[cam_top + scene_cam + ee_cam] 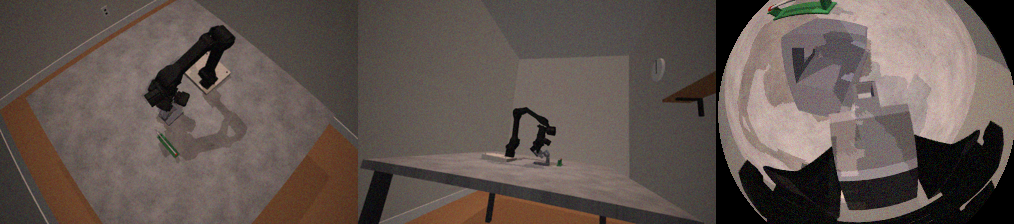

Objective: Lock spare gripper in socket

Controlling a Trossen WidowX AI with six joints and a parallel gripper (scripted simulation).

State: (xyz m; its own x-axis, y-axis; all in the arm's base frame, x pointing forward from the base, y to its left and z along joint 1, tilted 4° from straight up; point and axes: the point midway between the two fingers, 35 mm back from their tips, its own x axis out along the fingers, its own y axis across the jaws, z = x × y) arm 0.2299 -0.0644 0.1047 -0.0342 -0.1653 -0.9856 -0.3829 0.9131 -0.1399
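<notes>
My gripper (871, 140) (534, 151) is shut on the spare gripper (878, 135), a grey block whose narrow spigot with a square cross hole points away from the fingers. The grey-purple mount (823, 37) (174, 119) (547, 160) stands on the table, just beyond and left of the spigot in the wrist view. The cross hole shows outside the socket; whether the spigot touches the mount, I cannot tell. In the top view the arm hides part of the mount and the held piece. The lock pin (169, 146), pale with a red end, lies in a green holder (164, 145) (806, 9) (559, 163).
The arm's pale base plate (193, 74) (494, 158) is behind the mount. The green holder lies on the mount's far side from the base, a short way off. The arm arches above the grey table (124, 173) (451, 167).
</notes>
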